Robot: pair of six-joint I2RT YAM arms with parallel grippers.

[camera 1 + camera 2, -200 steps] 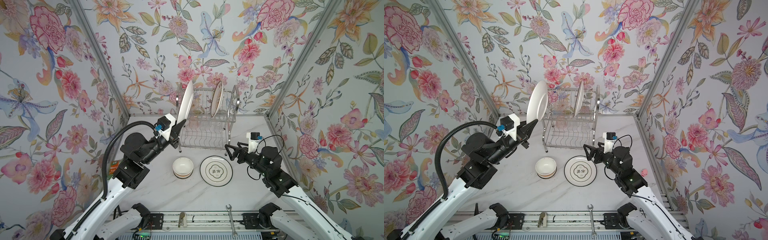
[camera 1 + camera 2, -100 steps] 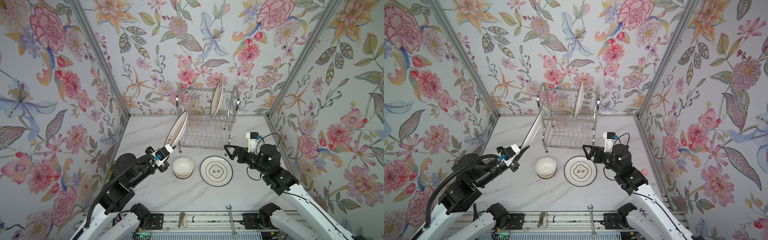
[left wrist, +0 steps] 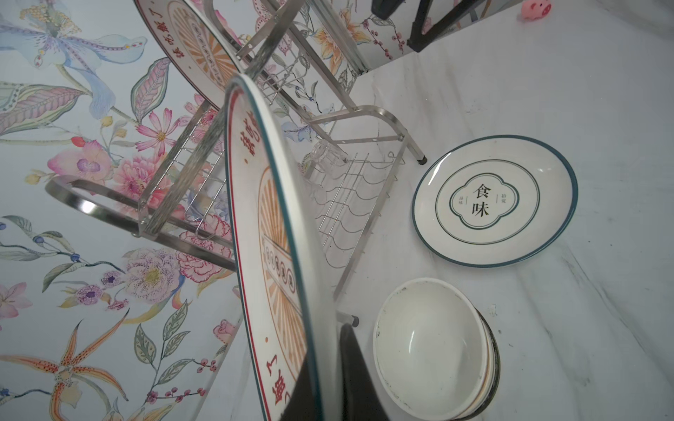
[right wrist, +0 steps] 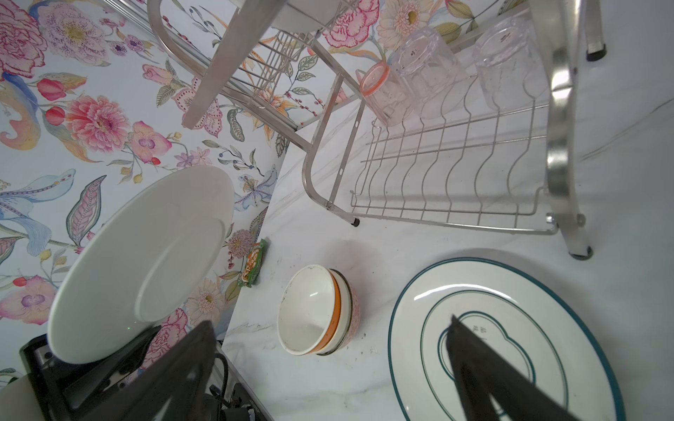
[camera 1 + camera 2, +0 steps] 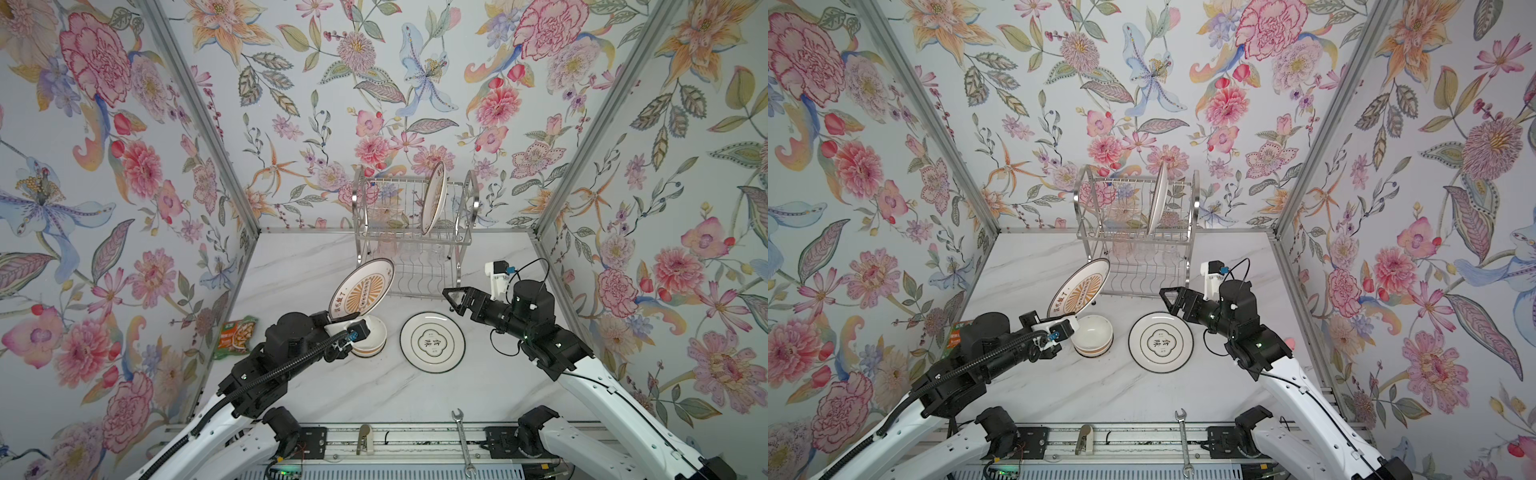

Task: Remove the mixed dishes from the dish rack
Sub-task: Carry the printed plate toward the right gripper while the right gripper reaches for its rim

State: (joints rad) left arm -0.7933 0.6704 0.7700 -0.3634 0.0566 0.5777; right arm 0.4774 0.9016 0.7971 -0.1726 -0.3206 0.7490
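The dish rack (image 5: 411, 232) stands at the back with one white plate (image 5: 433, 197) upright in its upper tier. On its lower shelf lie a pink tumbler (image 4: 386, 94) and two clear tumblers (image 4: 426, 69). My left gripper (image 5: 338, 322) is shut on the lower rim of the sunburst plate (image 5: 361, 293), which it holds tilted in the air just above the stacked bowls (image 5: 372, 338). A green-rimmed plate (image 5: 432, 341) lies flat on the table beside the bowls. My right gripper (image 5: 453, 299) hovers open and empty over that plate, in front of the rack.
A green-orange snack packet (image 5: 237, 334) lies by the left wall. A steel wrench (image 5: 462, 440) rests at the front edge. A small pink pig toy (image 5: 1289, 343) sits near the right wall. Flowered walls close in three sides.
The left arm has carried the sunburst plate down and forward from beside the rack's top to just over the bowls, tipping its face upward. The right gripper has stayed almost still.
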